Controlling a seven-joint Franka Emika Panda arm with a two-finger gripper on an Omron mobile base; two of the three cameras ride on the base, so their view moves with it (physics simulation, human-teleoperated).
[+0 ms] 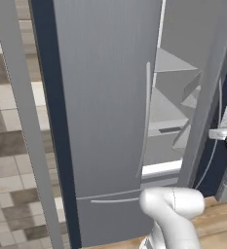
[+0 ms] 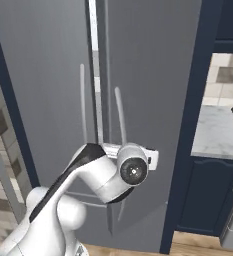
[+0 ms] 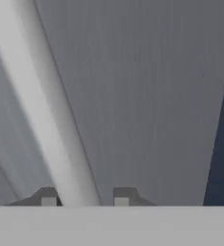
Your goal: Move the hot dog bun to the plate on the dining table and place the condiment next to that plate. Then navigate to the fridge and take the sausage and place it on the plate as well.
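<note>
I saw the claw (image 3: 84, 198) clamped narrow around the fridge's (image 1: 105, 121) long curved handle (image 3: 46, 120), one tip on each side. The door (image 1: 198, 97) stood ajar, white shelves (image 1: 163, 126) showing; tiled wall (image 1: 8, 146) at left.

fridge (image 1: 105, 121): top cut off | handle (image 3: 41, 110): cut by frame edge | shelves: contents indiscernible
</note>
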